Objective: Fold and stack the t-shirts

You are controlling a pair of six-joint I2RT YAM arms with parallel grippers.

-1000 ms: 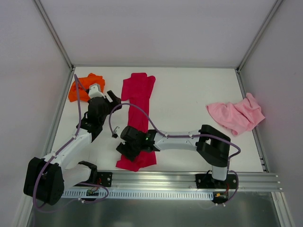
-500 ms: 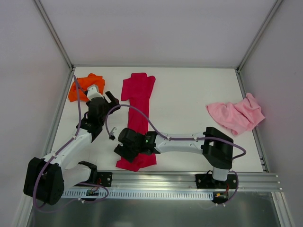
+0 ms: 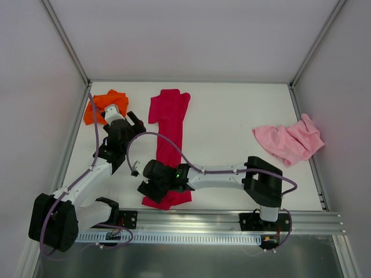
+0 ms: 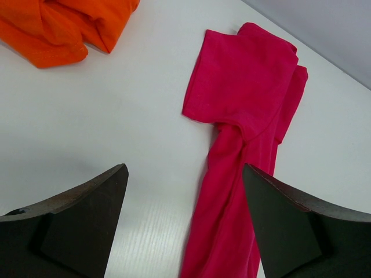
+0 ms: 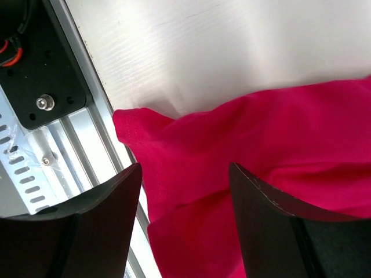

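A crimson t-shirt (image 3: pixel 169 121) lies as a long folded strip down the table's middle left, from the far edge to the near rail. It also shows in the left wrist view (image 4: pixel 243 75) and the right wrist view (image 5: pixel 261 145). An orange t-shirt (image 3: pixel 101 104) is bunched at the far left and shows in the left wrist view (image 4: pixel 64 29). A pale pink t-shirt (image 3: pixel 290 141) is crumpled at the right. My left gripper (image 3: pixel 132 123) (image 4: pixel 184 171) is open and empty, just left of the crimson strip. My right gripper (image 3: pixel 149 188) (image 5: pixel 185 168) is open over the strip's near end.
An aluminium rail (image 3: pixel 232 220) runs along the near edge, right under the crimson shirt's near end (image 5: pixel 75 156). Metal frame posts and white walls close in the table on the left, right and far sides. A purple cable (image 3: pixel 168 139) loops over the crimson strip.
My right gripper has moved a little left and nearer over the crimson shirt's near end. My left gripper has shifted slightly left, towards the orange shirt. The shirts have not visibly moved.
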